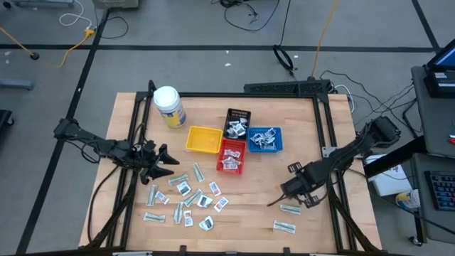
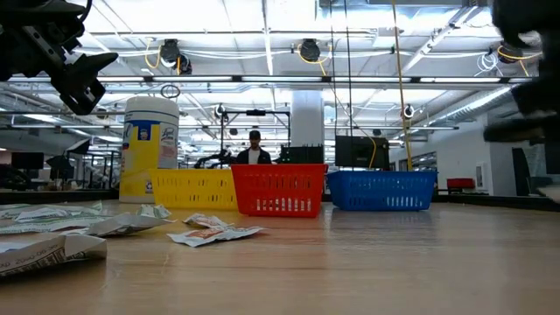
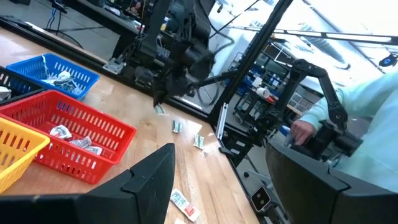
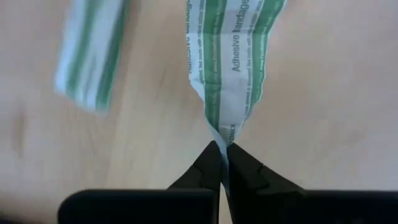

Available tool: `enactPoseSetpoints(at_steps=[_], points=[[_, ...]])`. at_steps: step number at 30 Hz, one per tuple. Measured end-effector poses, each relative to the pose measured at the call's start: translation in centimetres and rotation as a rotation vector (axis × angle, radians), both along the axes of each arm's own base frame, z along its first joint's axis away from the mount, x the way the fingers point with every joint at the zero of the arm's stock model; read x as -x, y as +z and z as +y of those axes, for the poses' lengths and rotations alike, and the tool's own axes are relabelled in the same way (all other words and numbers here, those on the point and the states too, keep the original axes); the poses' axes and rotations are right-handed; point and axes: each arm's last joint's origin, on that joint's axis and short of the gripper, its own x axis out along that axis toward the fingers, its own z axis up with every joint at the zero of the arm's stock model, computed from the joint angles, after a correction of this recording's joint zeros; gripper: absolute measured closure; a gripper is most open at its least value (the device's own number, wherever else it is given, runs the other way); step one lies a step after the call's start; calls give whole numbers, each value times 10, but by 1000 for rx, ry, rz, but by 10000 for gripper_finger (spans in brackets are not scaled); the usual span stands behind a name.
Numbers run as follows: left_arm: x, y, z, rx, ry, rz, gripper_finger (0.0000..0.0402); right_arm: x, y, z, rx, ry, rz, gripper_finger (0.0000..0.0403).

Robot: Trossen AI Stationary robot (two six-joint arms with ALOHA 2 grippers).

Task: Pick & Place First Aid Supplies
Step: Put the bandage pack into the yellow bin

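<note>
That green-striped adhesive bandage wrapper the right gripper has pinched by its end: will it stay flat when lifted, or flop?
The adhesive bandage wrapper already crumples toward the shut right gripper, so it probably flops rather than holding flat. It looks thin as paper, likely very light. Gripped only at its tip, it might slip or swing during a fast move.

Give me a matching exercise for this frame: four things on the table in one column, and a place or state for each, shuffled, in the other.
Things
1. right end effector
2. left end effector
3. white jar
4. yellow tray

Places or states
A. open, above the scattered packets on the table's left
B. shut on an adhesive bandage wrapper
C. beside the red tray, on the side away from the blue tray
D. stands near the table's far left corner

Pairs: 1-B, 2-A, 3-D, 4-C
</note>
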Motion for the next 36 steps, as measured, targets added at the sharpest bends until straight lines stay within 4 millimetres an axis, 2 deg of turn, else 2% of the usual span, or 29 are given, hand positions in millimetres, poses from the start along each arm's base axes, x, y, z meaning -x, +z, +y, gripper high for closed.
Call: enactPoseSetpoints(at_steps=[10,14,21,30,36], points=[[0,0,0,0,0,-1,144,-43,59,-16,-142,-291,-514,402],[0,0,0,0,0,0,144,-66,75,-27,-243,-395,-748,402],[0,0,0,0,0,-1,144,-98,96,-51,-307,-551,-1093,402],[1,12,4,85,103,-109,144,-116,101,-67,-333,-592,-1244,403],[2,19,6,-23,193,-193,144,-120,108,-77,-347,-610,-1337,403]])
